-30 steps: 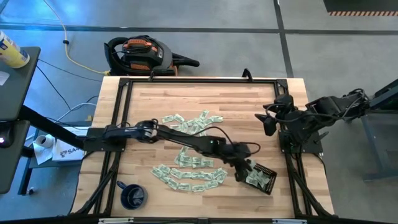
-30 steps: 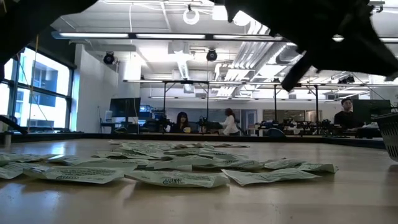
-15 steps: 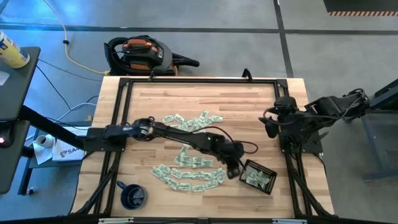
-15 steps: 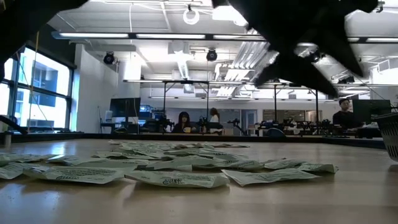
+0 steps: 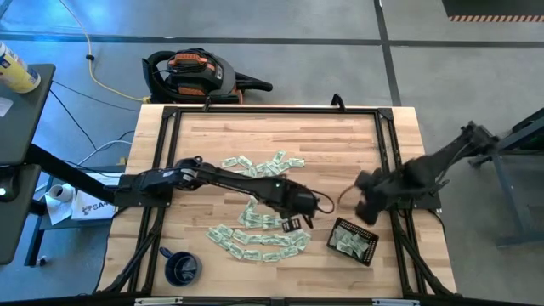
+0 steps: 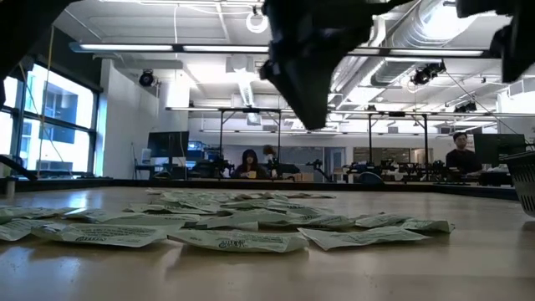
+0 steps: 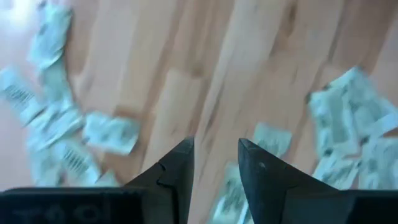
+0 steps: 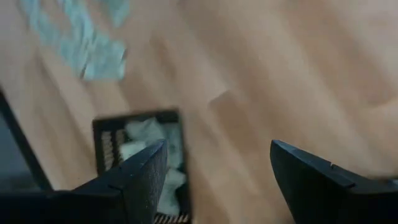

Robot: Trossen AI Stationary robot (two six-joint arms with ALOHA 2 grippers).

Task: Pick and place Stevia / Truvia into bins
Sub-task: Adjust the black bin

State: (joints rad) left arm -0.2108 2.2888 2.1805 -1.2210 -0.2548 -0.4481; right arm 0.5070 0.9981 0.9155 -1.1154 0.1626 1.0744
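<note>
Many pale green and white sachets (image 5: 259, 240) lie flat on the wooden table in two loose bands, and they also show in the low view (image 6: 238, 241). The small black tray (image 5: 367, 234) stands near the table's near right part with several sachets in it (image 8: 146, 134). My left gripper (image 5: 296, 221) hovers open over the right end of the sachet pile, left of the tray, with nothing between its fingers (image 7: 214, 149). My right gripper (image 5: 364, 197) is partly open (image 8: 217, 152) above bare wood just far of the tray.
A dark blue mug (image 5: 180, 268) stands at the near left corner. A black metal frame (image 5: 166, 161) runs around the table's edges. Bare wood (image 5: 331, 153) lies between the far sachets and the right arm. People sit in the room beyond the table (image 6: 248, 163).
My left gripper has drawn back from over the black tray toward the table's left, ending above the sachet pile. My right arm has swung in from the right edge toward the tray and the table's near side. The tray and the sachets have stayed in place.
</note>
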